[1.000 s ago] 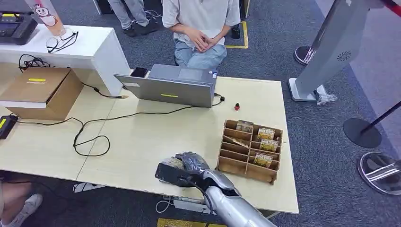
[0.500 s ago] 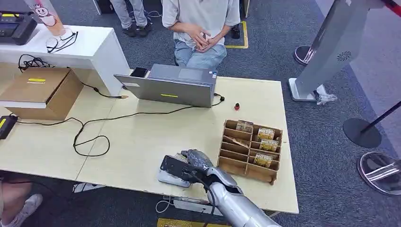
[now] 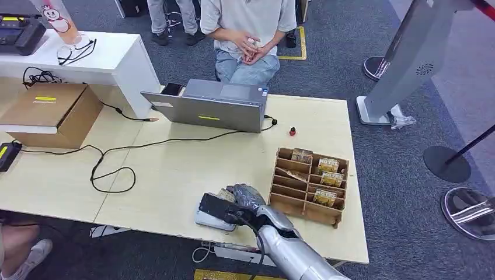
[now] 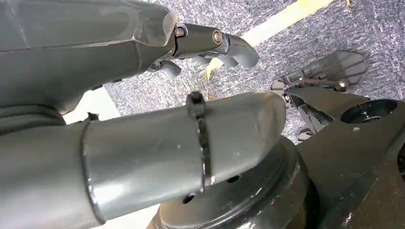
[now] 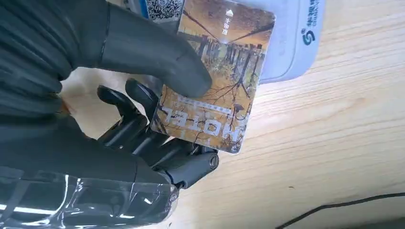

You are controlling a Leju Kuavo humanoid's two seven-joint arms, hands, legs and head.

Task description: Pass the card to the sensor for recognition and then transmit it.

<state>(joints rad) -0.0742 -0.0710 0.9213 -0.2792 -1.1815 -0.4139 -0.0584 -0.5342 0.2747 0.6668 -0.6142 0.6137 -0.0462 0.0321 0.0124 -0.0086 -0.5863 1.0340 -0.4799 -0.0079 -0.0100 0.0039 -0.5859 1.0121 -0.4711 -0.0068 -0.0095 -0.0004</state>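
Since a second ago, right hand (image 3: 242, 201) has moved slightly toward one o'clock, uncovering the white sensor (image 5: 291, 38) on the counter (image 3: 175, 175). It pinches the hotel card (image 5: 215, 81) over the sensor; hold it flat and steady. Left hand (image 4: 143, 109) hangs empty.

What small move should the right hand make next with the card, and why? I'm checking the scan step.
Probably lower the hotel card flat onto the white card reader: the right hand holds it over the reader's edge, only partly covering it.
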